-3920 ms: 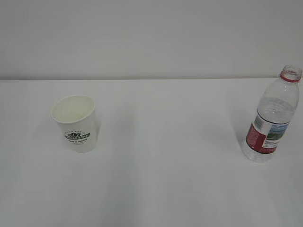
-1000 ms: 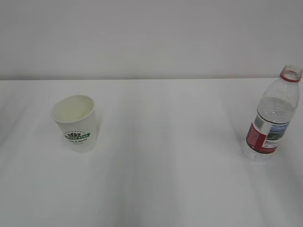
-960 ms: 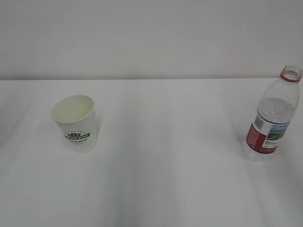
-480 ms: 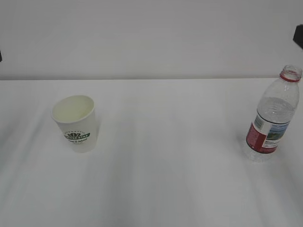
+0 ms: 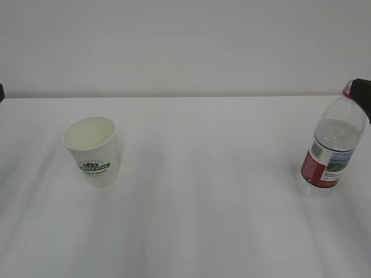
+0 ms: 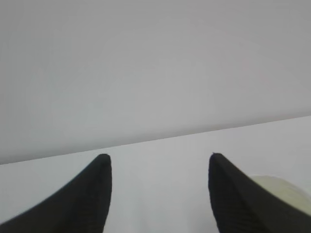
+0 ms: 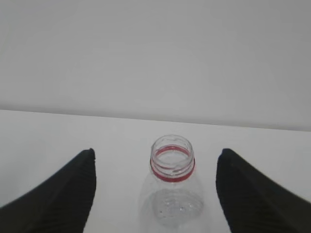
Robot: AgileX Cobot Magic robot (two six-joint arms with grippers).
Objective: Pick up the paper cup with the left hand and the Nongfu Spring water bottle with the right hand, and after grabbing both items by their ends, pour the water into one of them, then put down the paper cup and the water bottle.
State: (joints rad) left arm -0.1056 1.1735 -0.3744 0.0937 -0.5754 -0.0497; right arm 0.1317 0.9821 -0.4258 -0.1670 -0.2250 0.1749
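Observation:
The paper cup stands upright on the left of the white table, its green logo facing me and its inside bare. The Nongfu Spring water bottle stands upright at the right, uncapped, with clear water in it. My right gripper is open, nearly level, in front of the bottle's neck, whose red-ringed mouth lies between the fingers, untouched. One black finger shows beside the bottle's neck. My left gripper is open and holds nothing. The cup's rim peeks out behind its right finger.
A plain pale wall rises behind the table's far edge. A dark sliver of the left arm shows at the left edge of the exterior view.
The right gripper has come down from the top right corner to the bottle's neck. A dark bit of the left arm has dropped lower at the left edge. Cup and bottle have not moved.

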